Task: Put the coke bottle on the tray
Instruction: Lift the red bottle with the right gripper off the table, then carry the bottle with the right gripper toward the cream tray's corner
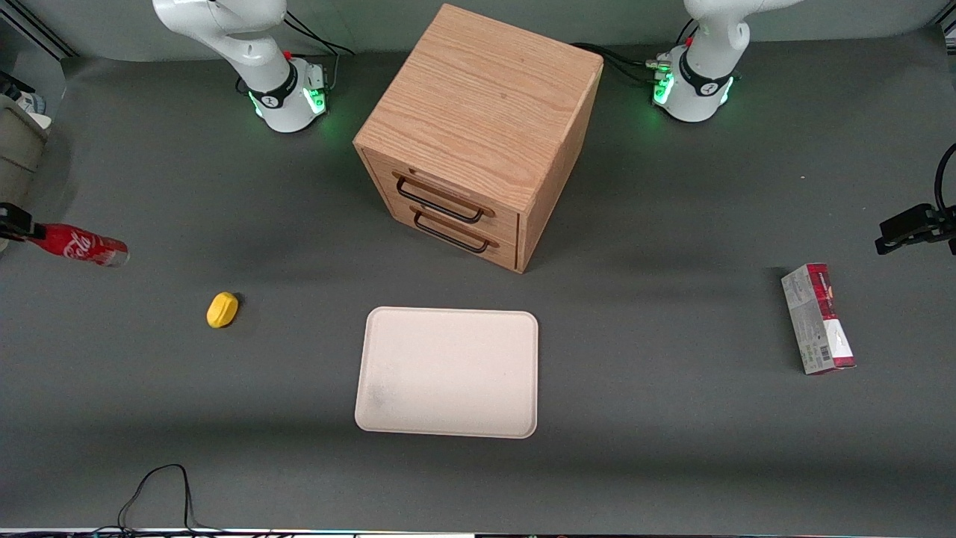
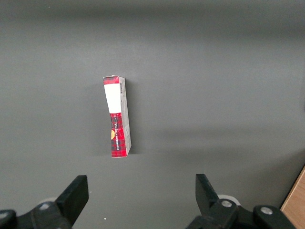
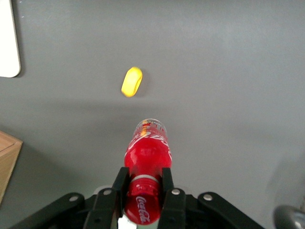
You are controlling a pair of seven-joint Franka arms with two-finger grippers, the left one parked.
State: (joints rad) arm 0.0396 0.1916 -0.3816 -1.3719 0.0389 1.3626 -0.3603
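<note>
The coke bottle (image 1: 81,245) is a slim red bottle with white script and a silvery base. It is held on its side at the working arm's end of the table. My right gripper (image 1: 24,230) is shut on its neck, just below the red cap. In the right wrist view the black fingers (image 3: 119,183) clamp the bottle (image 3: 147,152), and its base points away from the gripper (image 3: 143,175). The cream-white tray (image 1: 447,372) lies flat and bare in front of the cabinet, nearer the front camera. A corner of the tray shows in the right wrist view (image 3: 7,43).
A yellow lemon-shaped lump (image 1: 222,309) (image 3: 131,81) lies between the bottle and the tray. The wooden drawer cabinet (image 1: 478,134) stands mid-table with both drawers shut. A red-and-grey carton (image 1: 818,319) (image 2: 117,117) lies toward the parked arm's end. A black cable (image 1: 157,489) loops at the near table edge.
</note>
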